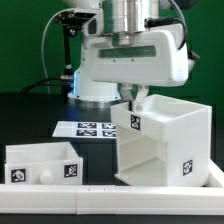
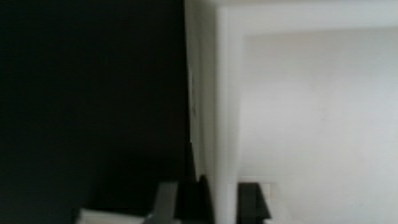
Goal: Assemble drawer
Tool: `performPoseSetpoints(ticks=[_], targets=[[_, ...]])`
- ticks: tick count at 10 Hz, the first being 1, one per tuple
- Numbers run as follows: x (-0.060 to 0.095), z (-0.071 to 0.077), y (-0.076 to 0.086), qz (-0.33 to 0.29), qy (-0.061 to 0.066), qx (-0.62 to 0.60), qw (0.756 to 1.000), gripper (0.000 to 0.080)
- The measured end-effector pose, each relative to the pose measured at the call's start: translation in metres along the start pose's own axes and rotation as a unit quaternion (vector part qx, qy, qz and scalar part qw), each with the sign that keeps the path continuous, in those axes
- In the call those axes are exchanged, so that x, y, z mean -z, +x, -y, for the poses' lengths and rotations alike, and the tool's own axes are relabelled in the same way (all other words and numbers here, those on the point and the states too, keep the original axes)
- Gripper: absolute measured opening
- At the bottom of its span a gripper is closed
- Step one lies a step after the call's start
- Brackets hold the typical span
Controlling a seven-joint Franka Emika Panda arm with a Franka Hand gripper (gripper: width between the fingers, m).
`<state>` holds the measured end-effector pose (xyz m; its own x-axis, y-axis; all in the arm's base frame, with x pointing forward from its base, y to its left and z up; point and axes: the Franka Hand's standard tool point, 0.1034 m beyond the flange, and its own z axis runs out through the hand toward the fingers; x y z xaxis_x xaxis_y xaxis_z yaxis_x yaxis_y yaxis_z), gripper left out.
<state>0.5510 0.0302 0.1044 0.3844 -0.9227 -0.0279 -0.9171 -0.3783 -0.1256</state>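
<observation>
The large white box housing [image 1: 165,140] of the drawer stands on the dark table at the exterior view's right, open side facing the camera. One knobbed tray [image 1: 42,160] sits at the left; the other tray is out of view. My gripper [image 1: 137,98] reaches down onto the housing's upper left wall. In the wrist view that wall [image 2: 214,90] runs between my two fingers [image 2: 169,202], and the gripper [image 2: 214,202] is closed on it.
The marker board [image 1: 95,128] lies flat on the table behind the tray and left of the housing. A long white bar [image 1: 60,195] runs along the front edge. The robot base [image 1: 95,85] stands behind.
</observation>
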Motion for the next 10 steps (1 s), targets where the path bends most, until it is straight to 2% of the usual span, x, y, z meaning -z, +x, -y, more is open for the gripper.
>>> performPoseSetpoints(ticks=[2,5,7,10], targets=[[0.000,0.003,-0.009,0.017,0.009,-0.107,0.994,0.0035],[-0.008,0.017,-0.034,0.021,0.004,-0.224,0.974,0.0034],[-0.011,0.018,-0.051,0.026,-0.006,-0.274,0.961,0.0034],[-0.012,0.017,-0.054,0.027,-0.016,-0.315,0.948,0.0035]])
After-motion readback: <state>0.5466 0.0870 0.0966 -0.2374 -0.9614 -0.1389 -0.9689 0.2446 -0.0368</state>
